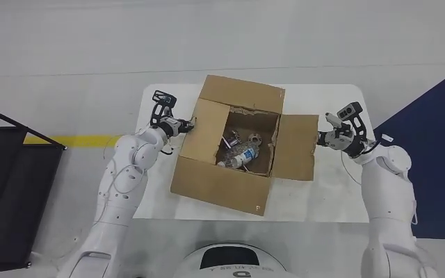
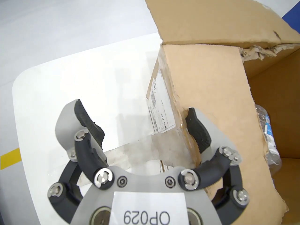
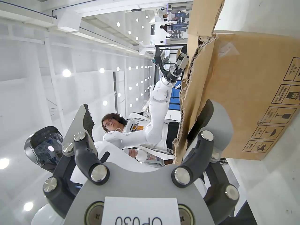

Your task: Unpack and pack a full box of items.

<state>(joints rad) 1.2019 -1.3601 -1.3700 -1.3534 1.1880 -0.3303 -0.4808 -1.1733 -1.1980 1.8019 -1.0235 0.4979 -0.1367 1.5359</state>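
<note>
Sitting open in the middle of the white surface (image 1: 327, 194), the cardboard box (image 1: 221, 182) holds a plastic bottle (image 1: 240, 158) and other small items too jumbled to tell apart. The left tool (image 2: 136, 115) is spread wide at the box's left side, with one pad (image 2: 196, 129) against the folded-in left flap (image 2: 211, 90). The right tool (image 3: 147, 111) is also spread wide, and the torn edge of the right flap (image 3: 246, 83) lies between its fingers, unclamped.

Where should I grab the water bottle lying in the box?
I'd take the plastic bottle across its middle, coming straight down through the open top of the cardboard box: it lies on its side, and the walls block side approaches.
</note>
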